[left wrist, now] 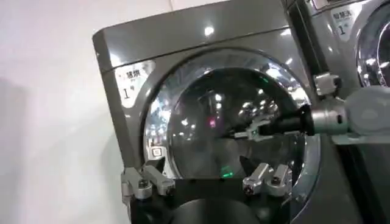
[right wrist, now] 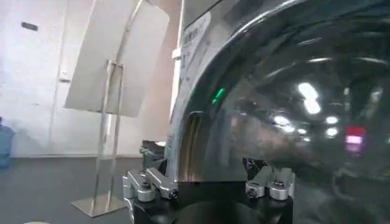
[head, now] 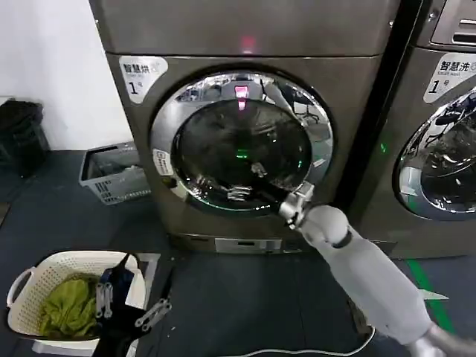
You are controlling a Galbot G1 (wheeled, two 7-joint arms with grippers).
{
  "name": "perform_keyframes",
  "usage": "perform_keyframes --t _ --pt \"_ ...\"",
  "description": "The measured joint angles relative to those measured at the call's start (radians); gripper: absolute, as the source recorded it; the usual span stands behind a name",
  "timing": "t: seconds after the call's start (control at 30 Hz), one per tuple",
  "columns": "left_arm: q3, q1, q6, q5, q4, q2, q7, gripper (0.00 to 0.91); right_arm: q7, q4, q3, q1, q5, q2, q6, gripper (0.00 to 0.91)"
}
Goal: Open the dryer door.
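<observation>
The grey dryer (head: pixel 245 37) marked 1 stands in front of me, and its round chrome-rimmed glass door (head: pixel 242 141) looks flush with the front. My right gripper (head: pixel 295 204) is in front of the lower middle of the door's glass, open. In the right wrist view the chrome door rim (right wrist: pixel 195 134) runs between the spread fingers of the right gripper (right wrist: pixel 201 161). The left wrist view shows the door (left wrist: pixel 225 122) from farther off, with the right gripper (left wrist: pixel 256 131) against it. My left gripper (head: pixel 130 312) hangs low at the left by the laundry basket, open and empty (left wrist: pixel 201 164).
A white laundry basket (head: pixel 67 258) holding green cloth sits on the floor at the lower left. A grey basket (head: pixel 111 175) leans by the dryer's left side. A second machine (head: pixel 446 149) stands to the right. A white cable (head: pixel 297 349) lies on the floor.
</observation>
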Motion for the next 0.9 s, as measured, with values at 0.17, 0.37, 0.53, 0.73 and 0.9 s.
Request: perform_keyframes --t 0.17,0.37,0.53,0.73,0.9 --pt "-0.008 0.001 0.000 -0.001 -0.004 -0.001 0.000 0.907 0.010 -0.035 -0.033 0.038 -0.016 0.038 -0.002 0.907" --pt "-0.009 -0.002 0.000 -0.003 -0.004 -0.005 0.000 0.907 0.013 -0.082 -0.063 0.067 -0.036 0.083 -0.004 0.907" --pt "-0.010 -0.001 0.000 -0.003 -0.007 -0.008 0.001 0.907 0.014 -0.127 -0.085 0.099 -0.042 0.125 -0.003 0.907" --pt "-0.011 0.001 0.000 -0.004 -0.012 -0.008 0.002 0.907 0.012 -0.191 -0.094 0.129 -0.062 0.178 0.003 0.907" --pt "-0.015 0.006 0.001 -0.004 -0.019 -0.008 0.003 0.907 0.004 -0.245 -0.103 0.152 -0.067 0.217 0.006 0.907"
